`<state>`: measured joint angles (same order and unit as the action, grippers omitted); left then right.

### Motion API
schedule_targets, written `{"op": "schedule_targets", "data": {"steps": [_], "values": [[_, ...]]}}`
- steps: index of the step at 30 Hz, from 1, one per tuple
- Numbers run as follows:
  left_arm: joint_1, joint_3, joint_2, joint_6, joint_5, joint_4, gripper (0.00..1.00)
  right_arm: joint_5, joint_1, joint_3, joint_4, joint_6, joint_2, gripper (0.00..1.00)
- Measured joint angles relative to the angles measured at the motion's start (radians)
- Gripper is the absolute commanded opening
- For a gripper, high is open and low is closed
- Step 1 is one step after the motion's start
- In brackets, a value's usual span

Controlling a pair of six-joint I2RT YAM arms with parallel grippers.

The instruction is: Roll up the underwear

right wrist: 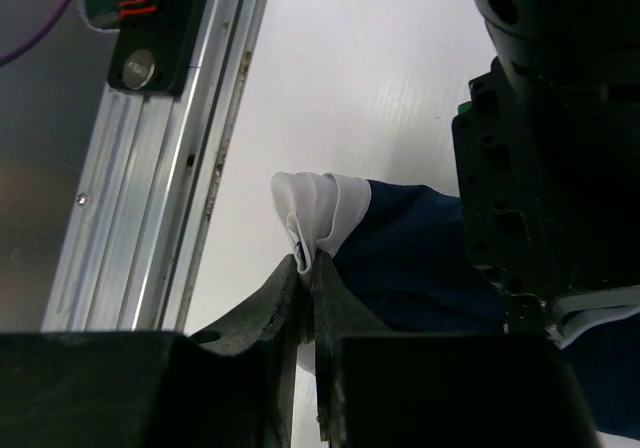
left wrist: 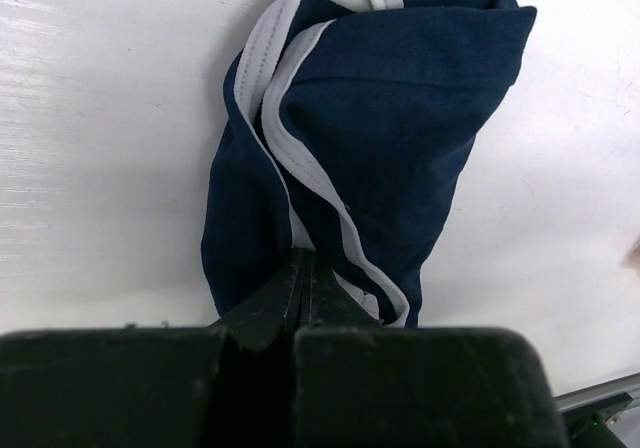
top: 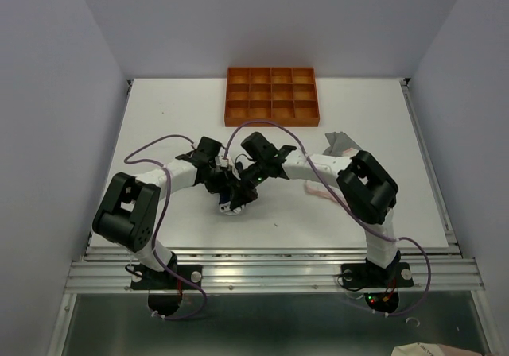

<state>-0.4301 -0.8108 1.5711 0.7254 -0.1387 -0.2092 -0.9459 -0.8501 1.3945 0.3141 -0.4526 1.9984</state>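
The navy blue underwear (left wrist: 390,118) with white trim lies bunched and twisted lengthwise on the white table. My left gripper (left wrist: 305,260) is shut on its near end, with dark cloth and trim pinched between the jaws. My right gripper (right wrist: 308,260) is shut on a folded white edge of the same garment (right wrist: 420,258). From above, both grippers meet over the small bundle (top: 229,208) near the table's front middle. A thin pale pink piece of underwear (top: 324,195) lies beside the right arm. A grey one (top: 340,142) sits behind it, partly hidden.
An orange tray (top: 272,96) with several compartments stands at the back centre. The metal rail (right wrist: 170,168) of the table's near edge runs close to the right gripper. The left arm's black wrist (right wrist: 540,148) fills the right side of the right wrist view.
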Motion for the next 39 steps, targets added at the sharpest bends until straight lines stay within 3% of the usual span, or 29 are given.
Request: {"op": "schedule_targets", "data": {"steps": [19, 39], "values": [[0.023, 0.013, -0.013, 0.000, -0.003, -0.003, 0.00, 0.007, 0.040, 0.006, -0.093, 0.195, 0.042, 0.01], [0.031, 0.025, -0.013, -0.003, 0.022, 0.052, 0.00, 0.100, 0.043, -0.008, -0.254, 0.205, 0.082, 0.01]]}}
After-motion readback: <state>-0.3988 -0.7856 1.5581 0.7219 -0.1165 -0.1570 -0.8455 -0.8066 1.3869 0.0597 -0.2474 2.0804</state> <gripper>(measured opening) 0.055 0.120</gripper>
